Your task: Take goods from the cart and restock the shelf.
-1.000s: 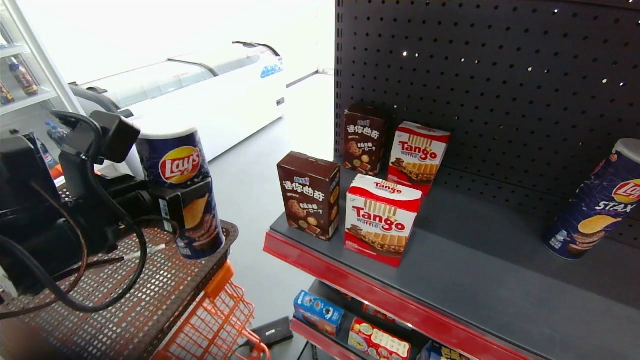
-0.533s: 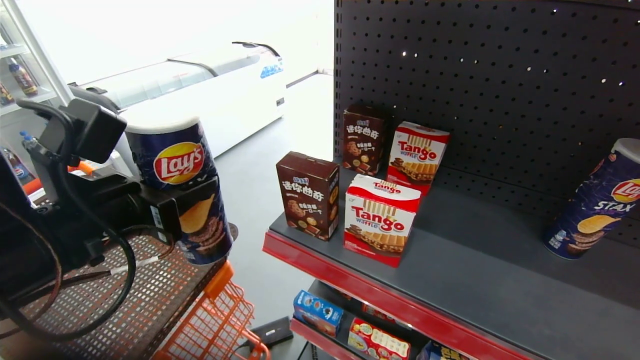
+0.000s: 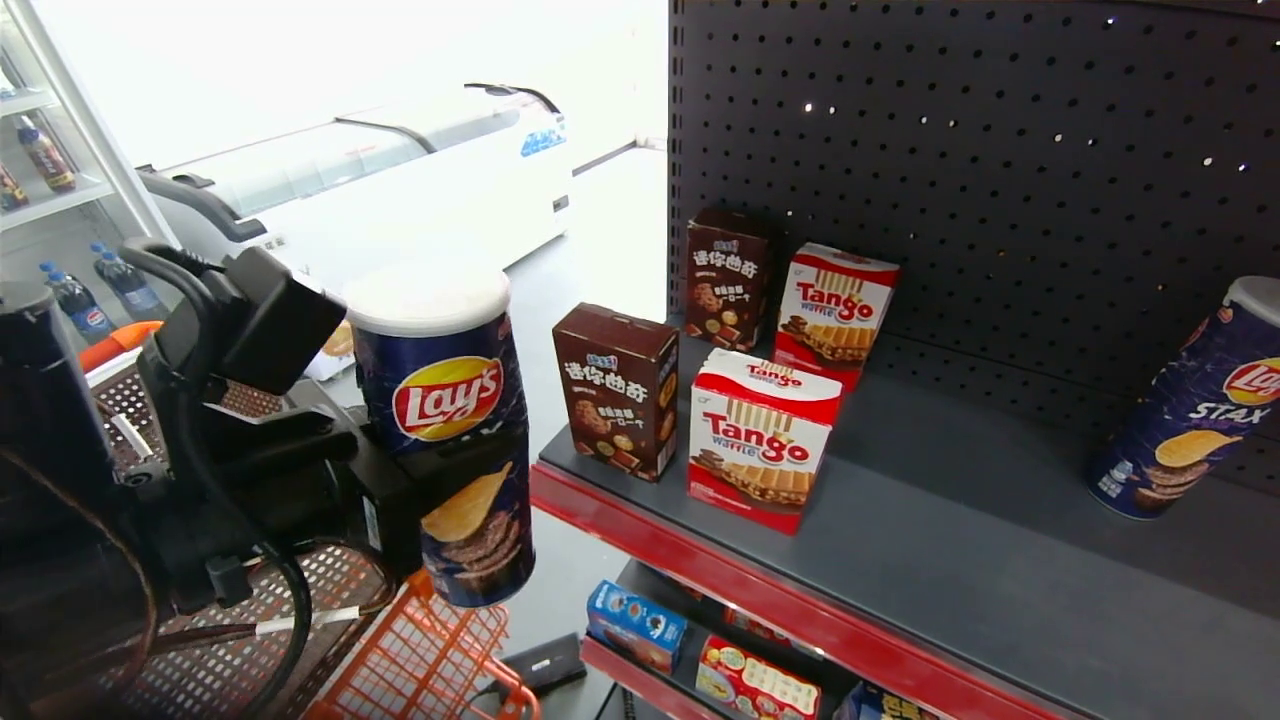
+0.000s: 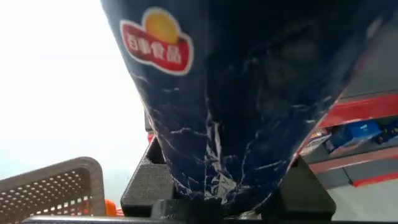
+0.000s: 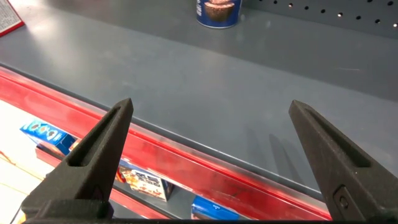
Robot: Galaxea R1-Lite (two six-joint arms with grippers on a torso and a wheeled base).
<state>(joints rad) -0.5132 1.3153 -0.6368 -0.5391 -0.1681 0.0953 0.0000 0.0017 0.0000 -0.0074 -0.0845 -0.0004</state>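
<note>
Head view has the left claw (image 3: 450, 478) clamped around the middle of the Lay's can (image 3: 440, 400). The can is upright in the air above the orange cart (image 3: 430, 660), just off the left front corner of the shelf (image 3: 1000, 560). From the left wrist view the can (image 4: 249, 93) sits snug between the two fingers of the left claw (image 4: 227, 193).

Stuff in the way: the front brown box (image 3: 620, 390) is the closest thing to the can, right at the shelf corner. A Tango box (image 3: 765, 440) stands just beside it, and a second brown box (image 3: 728, 278) and a second Tango box (image 3: 838, 312) sit behind against the pegboard (image 3: 1000, 180).

Another chips can (image 3: 1190, 410) stands far right at the back. Between it and the boxes is a wide bare stretch of shelf.

A red lip (image 3: 700, 560) runs along the shelf's front edge.

Right wrist view: right claw (image 5: 214, 168) has its fingers spread wide apart, holding nothing, hanging over the red lip, with the far can (image 5: 217, 12) beyond.
</note>
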